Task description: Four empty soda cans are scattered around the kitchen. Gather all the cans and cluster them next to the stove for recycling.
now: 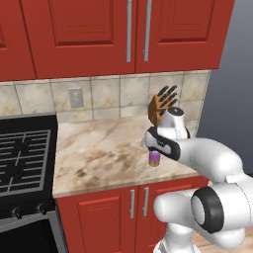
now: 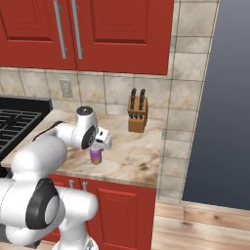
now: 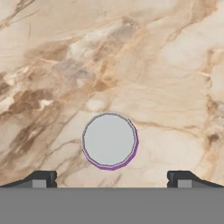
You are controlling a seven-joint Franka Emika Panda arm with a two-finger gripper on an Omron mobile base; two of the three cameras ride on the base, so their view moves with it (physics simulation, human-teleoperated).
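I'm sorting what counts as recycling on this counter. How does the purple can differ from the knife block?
The purple can is a small round cylinder with a silvery top; the knife block is a taller, boxy brown block holding black-handled knives. The can stands near the counter's front edge under the gripper; the block sits back by the tiled wall. Both rest on the counter.

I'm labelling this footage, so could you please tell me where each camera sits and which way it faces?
Left base view: behind the arm's left, facing the counter, stove and purple can; arm rises lower right.
Right base view: behind its right, facing the same counter and knife block; arm lower left.
Hand view: straight down on the can's top, open gripper fingertips below.
All three share the can.
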